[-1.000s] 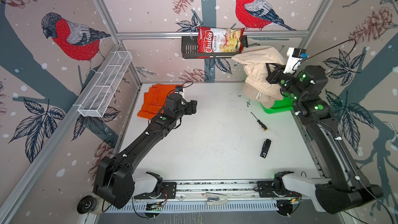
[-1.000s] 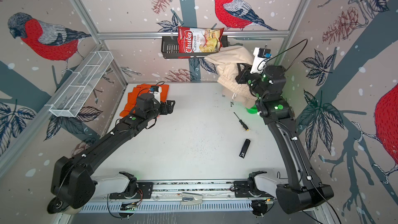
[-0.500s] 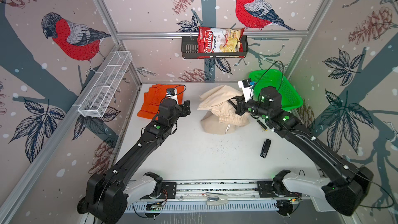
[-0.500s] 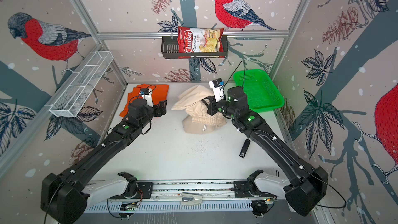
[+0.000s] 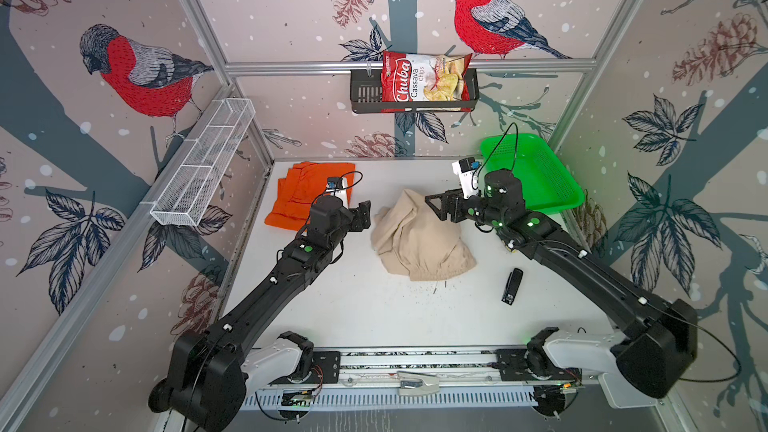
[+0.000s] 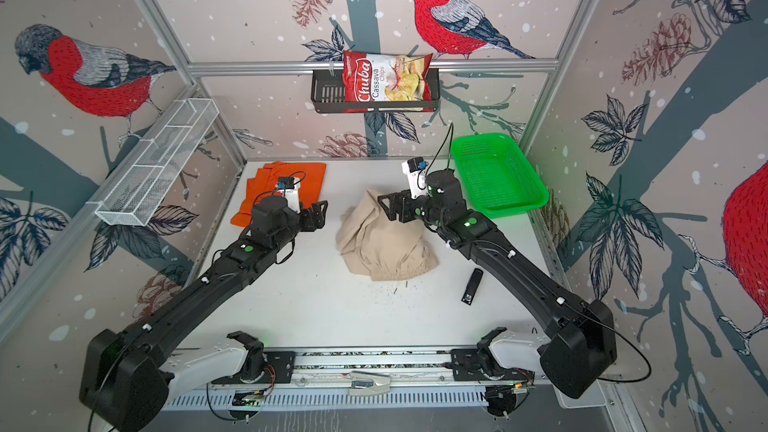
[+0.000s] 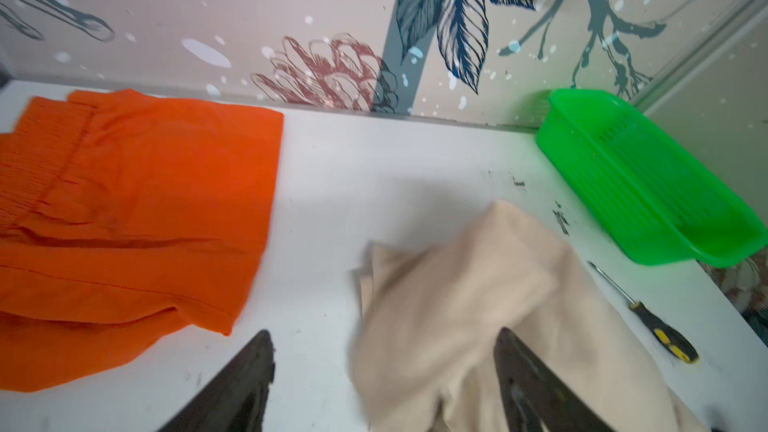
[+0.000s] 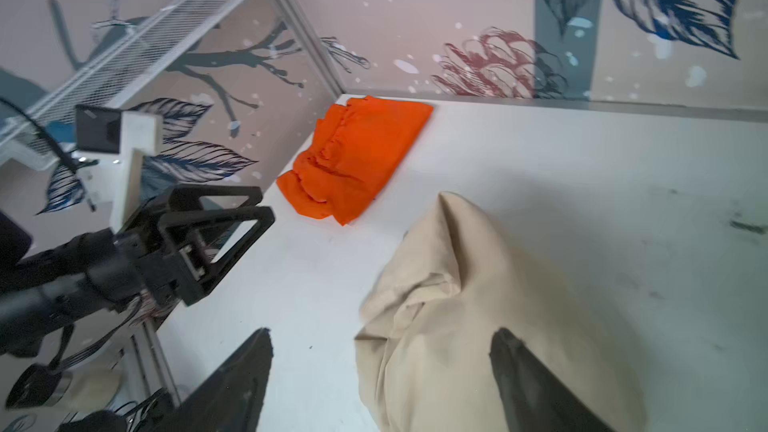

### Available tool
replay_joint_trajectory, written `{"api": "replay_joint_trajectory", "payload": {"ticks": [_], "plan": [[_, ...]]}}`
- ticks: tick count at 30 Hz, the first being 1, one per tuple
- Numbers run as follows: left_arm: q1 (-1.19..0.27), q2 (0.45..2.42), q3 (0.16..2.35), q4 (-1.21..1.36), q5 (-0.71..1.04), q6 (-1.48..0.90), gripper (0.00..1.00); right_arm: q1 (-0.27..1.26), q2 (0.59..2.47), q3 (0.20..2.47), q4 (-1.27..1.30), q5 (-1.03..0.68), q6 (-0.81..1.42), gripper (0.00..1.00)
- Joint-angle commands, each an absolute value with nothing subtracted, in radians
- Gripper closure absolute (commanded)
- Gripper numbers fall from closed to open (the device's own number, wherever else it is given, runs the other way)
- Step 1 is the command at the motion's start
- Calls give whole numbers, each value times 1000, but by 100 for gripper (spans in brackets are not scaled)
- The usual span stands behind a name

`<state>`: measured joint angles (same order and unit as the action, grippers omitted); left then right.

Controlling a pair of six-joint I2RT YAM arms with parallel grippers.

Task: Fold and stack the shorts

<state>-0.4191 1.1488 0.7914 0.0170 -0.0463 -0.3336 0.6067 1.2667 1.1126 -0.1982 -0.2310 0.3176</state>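
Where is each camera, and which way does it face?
Top views: high at the front, looking down at the table; both arms show.
Left wrist: behind the open left gripper, facing orange shorts, beige shorts and green basket.
Right wrist: behind the open right gripper, over beige shorts, facing the left gripper.
Shared: both wrist views show both shorts.

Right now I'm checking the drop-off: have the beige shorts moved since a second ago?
Yes. In a top view the beige shorts, then hanging over the green basket, now lie heaped on the table, left of it and nearer the front.
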Motion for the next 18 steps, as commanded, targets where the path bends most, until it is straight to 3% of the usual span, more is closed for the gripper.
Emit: {"api": "replay_joint_trajectory", "payload": {"ticks": [1, 10, 18], "plan": [[-419, 1187, 782, 62, 54, -358, 18, 618, 1237, 1110, -293, -99, 287, 17], [-415, 1342, 770, 37, 208, -506, 18, 920, 1186, 1019, -457, 126, 147, 20], [-356, 1397, 673, 137, 279, -622, 18, 1008, 1415, 1011, -498, 46, 209, 22]]}}
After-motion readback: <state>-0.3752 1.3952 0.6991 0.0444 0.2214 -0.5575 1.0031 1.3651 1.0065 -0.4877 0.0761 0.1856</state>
